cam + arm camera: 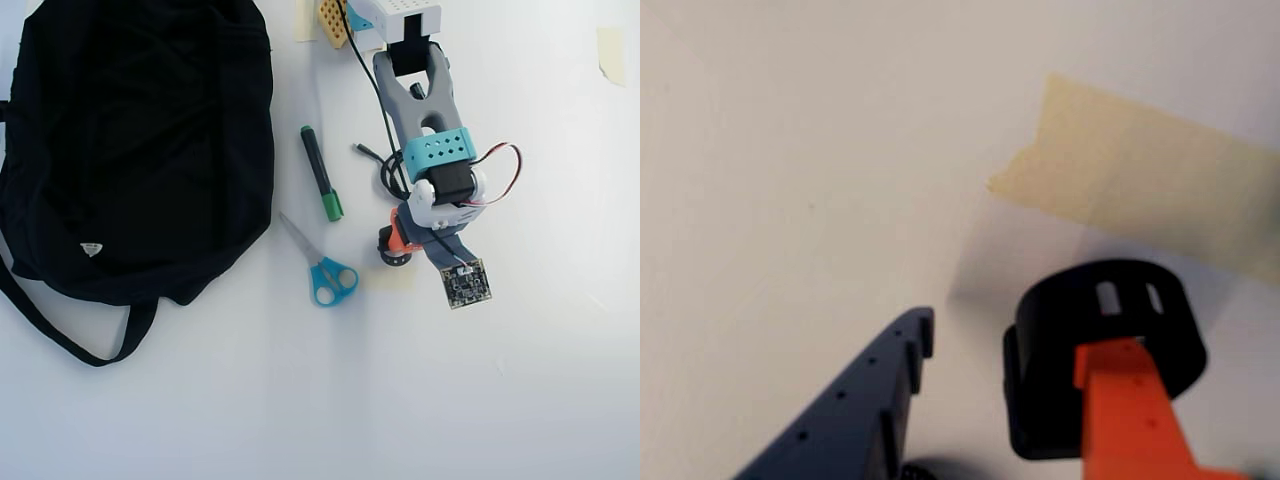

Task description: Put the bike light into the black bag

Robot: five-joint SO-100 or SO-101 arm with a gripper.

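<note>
In the wrist view, the gripper (1005,355) occupies the lower edge of the frame. The dark blue finger (865,400) rises from the bottom left, and the orange finger (1135,410) rises from the bottom right. The fingers stand spread, with a clear gap of white table (790,150) between them.

The bike light (1095,355) lies on the table at the orange finger, whose tip overlaps its black body. The round loop strap, with two slots in its wall, faces away from the camera. The blue finger is apart from the light and does not touch it. Nothing is pinched.

Just beyond the light, a strip of yellowish tape (1150,185) is stuck flat on the table.

In the overhead view, the gripper (400,243) sits below the arm (425,120), which reaches down the frame from its base at the top edge. The bike light (390,253) shows only as a small dark shape at the gripper's left side, mostly covered by the arm.

To the left of the gripper lie blue-handled scissors (325,272), and above them a black marker with a green cap (321,173).

Farther left, well apart from the light, the black bag (135,140) fills the upper left of the table. Its straps trail toward the lower left, and a small white triangular label shows near its lower edge.
</note>
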